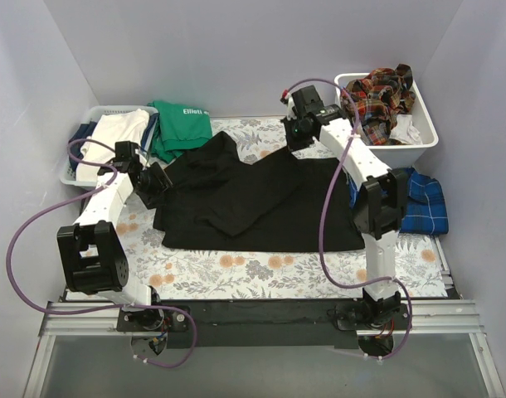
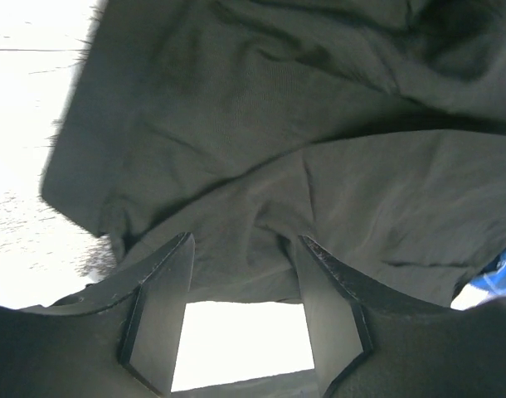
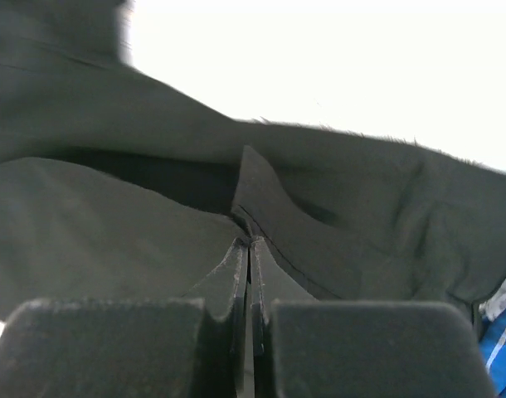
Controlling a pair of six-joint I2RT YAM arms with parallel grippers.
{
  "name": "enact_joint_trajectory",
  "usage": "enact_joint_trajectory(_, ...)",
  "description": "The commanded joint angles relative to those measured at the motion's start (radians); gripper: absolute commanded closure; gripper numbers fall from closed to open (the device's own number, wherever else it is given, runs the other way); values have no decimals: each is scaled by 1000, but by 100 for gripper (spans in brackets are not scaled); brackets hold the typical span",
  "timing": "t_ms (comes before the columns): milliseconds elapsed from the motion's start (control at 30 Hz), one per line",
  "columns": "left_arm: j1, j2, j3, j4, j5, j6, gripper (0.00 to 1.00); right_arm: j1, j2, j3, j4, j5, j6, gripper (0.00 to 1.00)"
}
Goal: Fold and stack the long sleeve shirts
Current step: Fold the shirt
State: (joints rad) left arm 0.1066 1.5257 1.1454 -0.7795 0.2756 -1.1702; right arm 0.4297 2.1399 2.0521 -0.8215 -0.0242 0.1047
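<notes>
The large black shirt (image 1: 253,199) lies spread on the floral table cover, with part of it folded over at the left. My left gripper (image 1: 158,184) is at the shirt's left edge. In the left wrist view it (image 2: 245,249) is open, with the black cloth (image 2: 261,149) at and just beyond its tips. My right gripper (image 1: 296,133) is at the shirt's far edge. In the right wrist view it (image 3: 250,242) is shut, pinching a fold of the black shirt (image 3: 336,224). A blue plaid shirt (image 1: 423,203) lies at the right. Red-orange plaid shirts (image 1: 381,95) fill a bin.
A white bin (image 1: 423,137) stands at the back right. A white basket (image 1: 75,170) with light clothes stands at the back left, and the green top with white lettering (image 1: 182,124) lies beside it. Grey walls close in three sides.
</notes>
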Motion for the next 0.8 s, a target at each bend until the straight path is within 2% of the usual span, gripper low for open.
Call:
enact_joint_trajectory(0, -53, -71, -22, 26, 42, 37, 49, 32, -132, 46, 85, -106, -8, 99)
enact_joint_trajectory(233, -93, -84, -45, 37, 42, 43, 48, 60, -129, 132, 113, -183, -13, 99)
enact_joint_trajectory(300, -139, -84, -50, 36, 40, 40, 48, 67, -124, 146, 122, -207, -23, 99)
enact_joint_trajectory(567, -153, -87, -56, 40, -33, 9, 48, 103, -140, 195, 185, -253, -39, 99)
enact_joint_trajectory(700, -151, -91, -36, 37, -81, -25, 48, 107, -187, 120, 183, -264, -45, 99)
enact_joint_trajectory(767, -151, -90, -20, 39, -93, -43, 48, 122, -242, 29, 183, -255, -62, 99)
